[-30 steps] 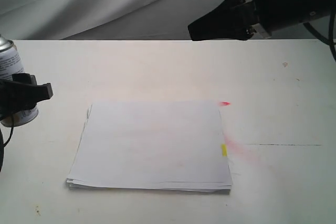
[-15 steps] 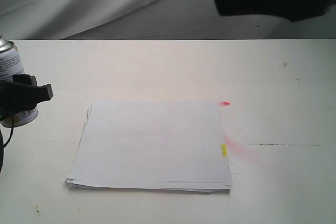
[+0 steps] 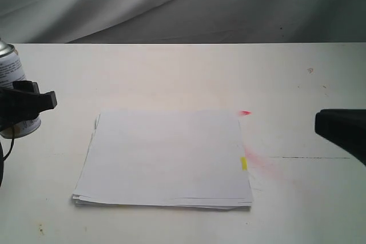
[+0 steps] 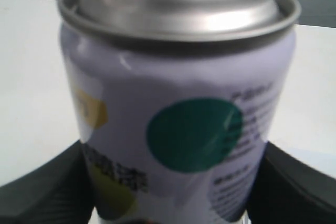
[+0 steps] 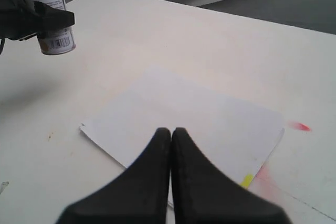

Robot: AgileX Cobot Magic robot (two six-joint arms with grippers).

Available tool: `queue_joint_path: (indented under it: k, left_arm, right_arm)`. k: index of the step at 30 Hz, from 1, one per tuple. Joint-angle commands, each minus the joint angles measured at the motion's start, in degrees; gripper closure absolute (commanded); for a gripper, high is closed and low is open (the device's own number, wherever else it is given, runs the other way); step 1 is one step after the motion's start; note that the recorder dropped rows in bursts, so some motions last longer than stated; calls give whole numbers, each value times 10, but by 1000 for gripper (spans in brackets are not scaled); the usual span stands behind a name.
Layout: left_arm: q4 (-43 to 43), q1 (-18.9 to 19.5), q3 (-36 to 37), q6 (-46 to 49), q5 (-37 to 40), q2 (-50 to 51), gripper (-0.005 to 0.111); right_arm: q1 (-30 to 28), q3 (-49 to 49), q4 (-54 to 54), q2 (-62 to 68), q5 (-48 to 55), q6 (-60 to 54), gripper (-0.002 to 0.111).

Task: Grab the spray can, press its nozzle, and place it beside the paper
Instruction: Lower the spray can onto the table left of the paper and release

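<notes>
The spray can [image 3: 12,68], silver with a white label, is held upright above the table's far left, with my left gripper [image 3: 40,101] shut around its body. In the left wrist view the spray can [image 4: 184,129] fills the frame between the two black fingers [image 4: 42,187]; its nozzle is cut off at the top. The paper [image 3: 166,158], a white stack with a yellow tab [image 3: 243,164], lies at the table's middle, well apart from the can. My right gripper [image 3: 318,124] is shut and empty at the right edge, low over the table and pointing toward the paper [image 5: 194,114].
A red smear [image 3: 245,112] and a pinkish stain [image 3: 266,167] mark the white table [image 3: 171,72] beside the paper's right edge. A thin black line [image 3: 309,157] runs across the table there. Grey cloth [image 3: 143,4] hangs behind.
My right arm dropped from high at the back right to low over the table at the right edge. The left gripper and the can have stayed put.
</notes>
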Motion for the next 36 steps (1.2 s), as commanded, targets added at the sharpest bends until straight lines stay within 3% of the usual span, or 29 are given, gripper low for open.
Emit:
queue_joint_path:
  k: [1,19,21,22,26,32,36]
  left_arm:
    - [19,0,-1,-13,16,-2,107]
    - [19,0,-11,6,9,-20,107]
    - [6,0,-25,43,4,-30,107]
    - [-58,2,-41,101,4,-36,107]
    - [-218,43,-96,321,-44,-60,107]
    - [-139,95,-117,273,-146,-80,107]
    - [-186,109,-117,305,-181,-79,107]
  right_arm:
    - [0,12,17,-4,3,2,108]
    - [0,12,17,-4,2,2,108]
    - [0,12,17,-4,2,2,108]
    - [0,12,17,-4,2,2,108]
    - [0,12,17,-4,2,2,108]
    - [0,12,17,-4,2,2,108]
    - [0,12,17,-4,2,2,108]
